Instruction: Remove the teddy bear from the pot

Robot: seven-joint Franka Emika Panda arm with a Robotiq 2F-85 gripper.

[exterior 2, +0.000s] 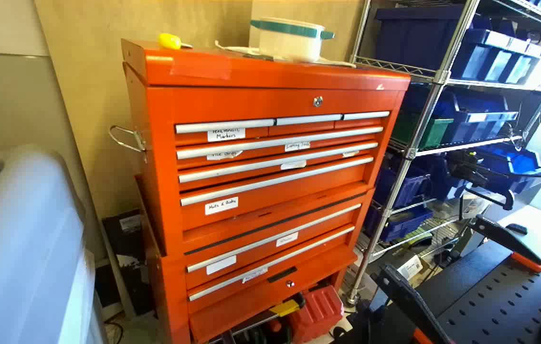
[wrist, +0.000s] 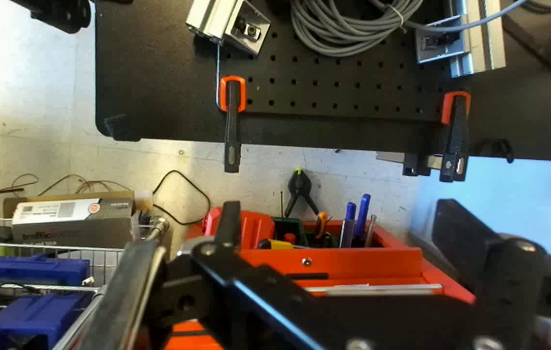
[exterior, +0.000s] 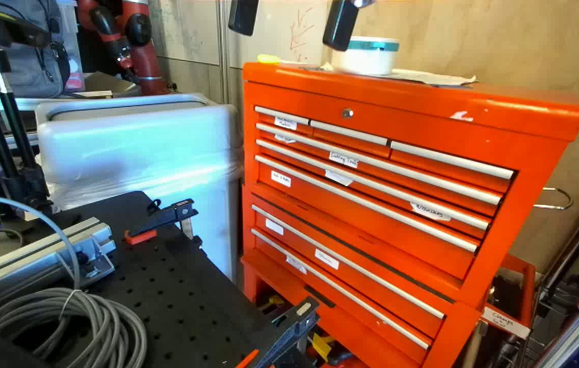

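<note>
The pot is a low whitish round container with a teal band. It stands upright on top of the orange tool chest in both exterior views, as the pot and again as the pot. The teddy bear does not show in any view; the inside of the pot is hidden. My gripper is open at the top edge of an exterior view. Its fingers point down, and one finger overlaps the pot's left edge in the picture. In the wrist view my gripper has wide-apart fingers with nothing between them. The pot is out of the wrist view.
The orange tool chest carries a yellow item and papers beside and under the pot. A wire shelf with blue bins stands beside the chest. A black perforated table holds clamps, rails and coiled cable.
</note>
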